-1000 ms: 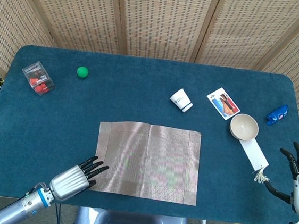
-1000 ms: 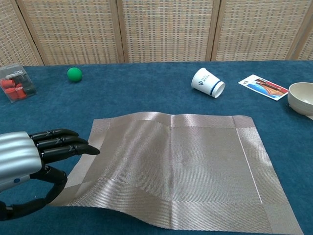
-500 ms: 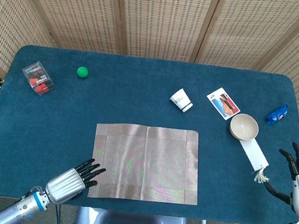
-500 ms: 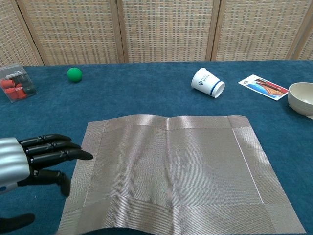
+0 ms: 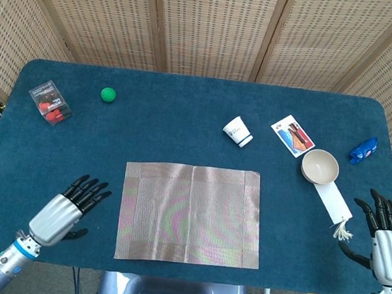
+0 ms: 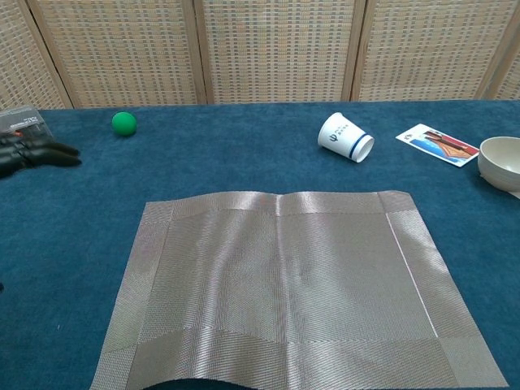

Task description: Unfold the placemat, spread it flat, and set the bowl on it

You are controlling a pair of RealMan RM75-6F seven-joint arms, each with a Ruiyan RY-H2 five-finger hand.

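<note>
**A:** Start with the head view. What do your containers hold?

**B:** Your bowl (image 5: 320, 166) sits upright, right of and slightly beyond the placemat (image 5: 190, 214), and looks empty inside. It rests on the far end of a white tag (image 5: 332, 202). The paper cup (image 5: 237, 131) lies on its side just beyond the placemat's far edge. The clear box (image 5: 50, 101), well off beyond the placemat's left side, holds small red pieces; near it lies a green ball (image 5: 108, 94).

**A:** And the placemat against your hands?

**B:** It lies unfolded on the blue table (image 5: 183, 132), near the front edge. Your left hand (image 5: 67, 208) is just left of it, apart from it, fingers spread and gripping nothing. Your right hand (image 5: 385, 233) is well to the placemat's right, nearer than the bowl, fingers apart and empty too.

**A:** Now the chest view.

**B:** The placemat (image 6: 284, 292) fills the foreground, spread out with a soft crease down its middle and a slight lift along its near edge. The cup (image 6: 344, 136) lies tipped beyond its far edge, mouth toward the left. The bowl (image 6: 500, 162) shows at the right border, beyond the placemat's right corner. A picture card (image 6: 436, 144) lies between cup and bowl. Only dark fingertips (image 6: 36, 151) of your left hand show, left of the placemat; your right hand is outside this view.
</note>
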